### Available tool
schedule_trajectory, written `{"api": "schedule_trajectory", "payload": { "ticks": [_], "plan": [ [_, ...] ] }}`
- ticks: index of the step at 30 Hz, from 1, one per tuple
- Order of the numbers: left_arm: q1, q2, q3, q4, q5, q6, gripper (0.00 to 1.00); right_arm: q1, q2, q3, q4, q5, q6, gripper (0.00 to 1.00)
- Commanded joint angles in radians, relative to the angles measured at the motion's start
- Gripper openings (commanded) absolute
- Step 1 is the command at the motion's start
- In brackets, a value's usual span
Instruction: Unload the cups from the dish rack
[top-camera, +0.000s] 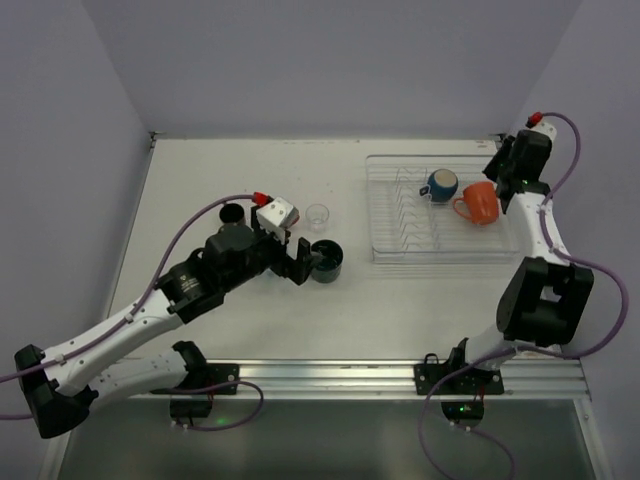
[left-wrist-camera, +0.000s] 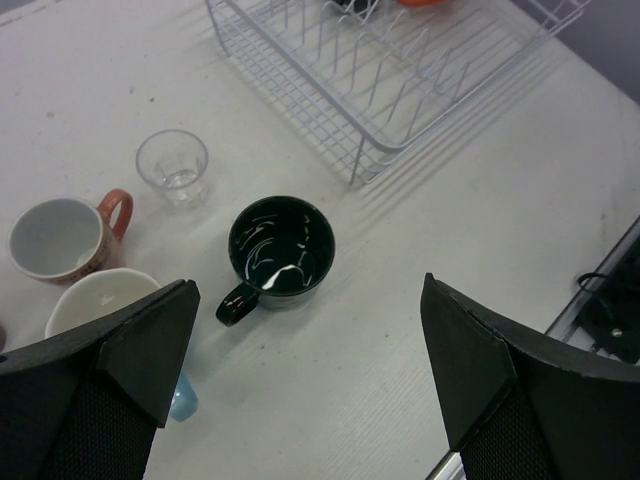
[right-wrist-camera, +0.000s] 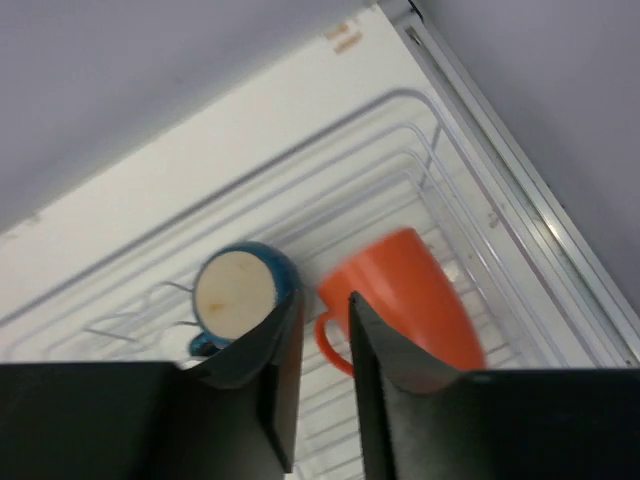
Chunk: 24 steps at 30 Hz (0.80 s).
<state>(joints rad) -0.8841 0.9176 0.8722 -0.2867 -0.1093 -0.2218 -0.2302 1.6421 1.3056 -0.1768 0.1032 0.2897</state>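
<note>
While hovering over the rack, I am lining up my right claw (right-wrist-camera: 318, 385), nearly closed, empty.
Orange mug (right-wrist-camera: 405, 300) is lying just beyond it, handle facing me.

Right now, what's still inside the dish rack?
Two cups lie in the dish rack: a dark blue cup and an orange cup beside it. The right hand blocks part of the rack floor in the wrist view.
</note>
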Motion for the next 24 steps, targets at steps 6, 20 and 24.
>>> {"api": "schedule_trajectory", "payload": {
  "ticks": [6, 20, 24],
  "plan": [
    [0.004, 0.140, 0.076, 0.267, 0.194, -0.186, 1.00, 0.000, -0.243, -0.126, 0.152, -0.105, 0.144, 0.21],
    [0.004, 0.092, 0.122, 0.081, 0.131, -0.073, 1.00, -0.017, -0.163, -0.221, 0.036, -0.076, 0.085, 0.64],
    [0.004, -0.009, 0.100, 0.020, 0.071, -0.021, 1.00, -0.040, -0.139, -0.198, -0.024, -0.097, 0.008, 0.73]
  ]
}}
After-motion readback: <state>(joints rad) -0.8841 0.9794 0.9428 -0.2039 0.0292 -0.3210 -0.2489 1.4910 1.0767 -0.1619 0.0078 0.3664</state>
